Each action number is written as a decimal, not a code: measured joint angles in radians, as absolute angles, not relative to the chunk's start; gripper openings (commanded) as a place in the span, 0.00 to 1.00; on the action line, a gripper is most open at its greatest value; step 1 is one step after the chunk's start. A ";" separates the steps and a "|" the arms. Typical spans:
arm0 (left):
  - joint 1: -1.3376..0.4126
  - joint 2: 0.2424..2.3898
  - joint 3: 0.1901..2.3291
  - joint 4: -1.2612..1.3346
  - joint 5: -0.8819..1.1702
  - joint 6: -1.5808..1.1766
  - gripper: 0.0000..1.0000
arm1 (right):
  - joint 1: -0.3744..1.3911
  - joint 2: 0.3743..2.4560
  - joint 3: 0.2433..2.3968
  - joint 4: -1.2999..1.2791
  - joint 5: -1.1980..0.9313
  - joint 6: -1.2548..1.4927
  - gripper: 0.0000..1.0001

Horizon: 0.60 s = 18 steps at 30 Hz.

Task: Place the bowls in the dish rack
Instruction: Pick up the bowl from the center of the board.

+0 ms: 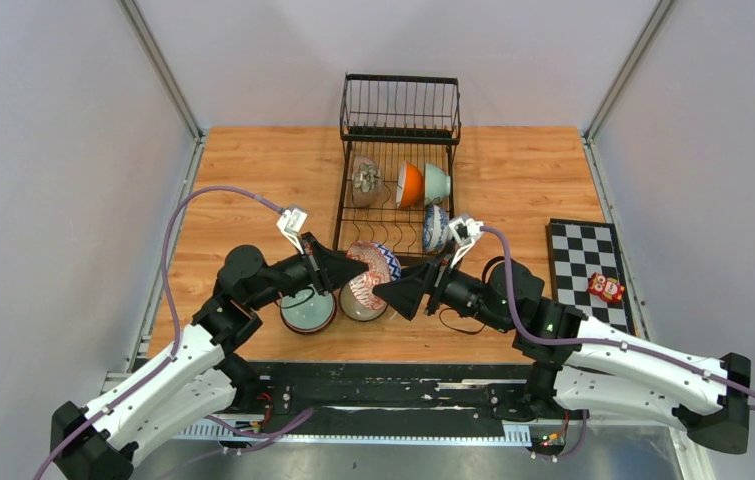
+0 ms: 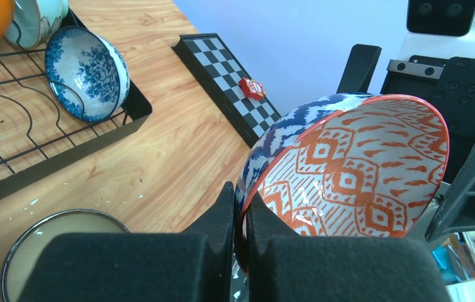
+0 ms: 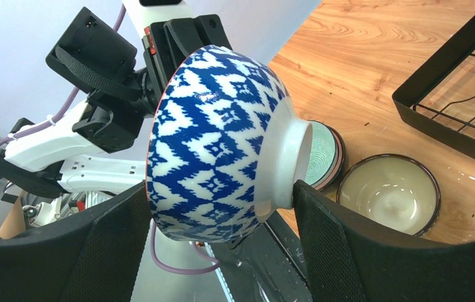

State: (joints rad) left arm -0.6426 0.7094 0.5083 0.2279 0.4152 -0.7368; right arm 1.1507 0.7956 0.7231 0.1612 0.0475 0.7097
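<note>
A bowl (image 1: pixel 375 268), blue-and-white outside (image 3: pixel 222 132) and orange-patterned inside (image 2: pixel 354 170), hangs tilted on its side above the table, just in front of the dish rack. My left gripper (image 2: pixel 241 207) is shut on its rim. My right gripper (image 3: pixel 219 189) is open wide around the same bowl, one pad by the rim and the other by the foot, both very close. The black wire dish rack (image 1: pixel 398 100) holds a grey floral bowl (image 1: pixel 366 182), an orange bowl (image 1: pixel 409 185), a celadon bowl (image 1: pixel 437 182) and a blue floral bowl (image 2: pixel 87 74).
Two bowls sit on the table below the grippers: a green-lined one (image 3: pixel 323 154) and a cream one (image 3: pixel 389 192). A checkered board (image 1: pixel 583 262) with a small red item (image 1: pixel 606 288) lies at the right. The rack's front edge (image 3: pixel 448 126) is close by.
</note>
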 measured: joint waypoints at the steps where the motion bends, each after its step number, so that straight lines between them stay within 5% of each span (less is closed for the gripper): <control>1: -0.643 0.709 0.508 0.230 0.415 -0.737 0.00 | 1.151 0.794 0.722 0.165 0.047 0.710 0.81; 18: -0.643 0.707 0.507 0.246 0.417 -0.738 0.00 | 1.149 0.789 0.707 0.207 0.045 0.710 0.81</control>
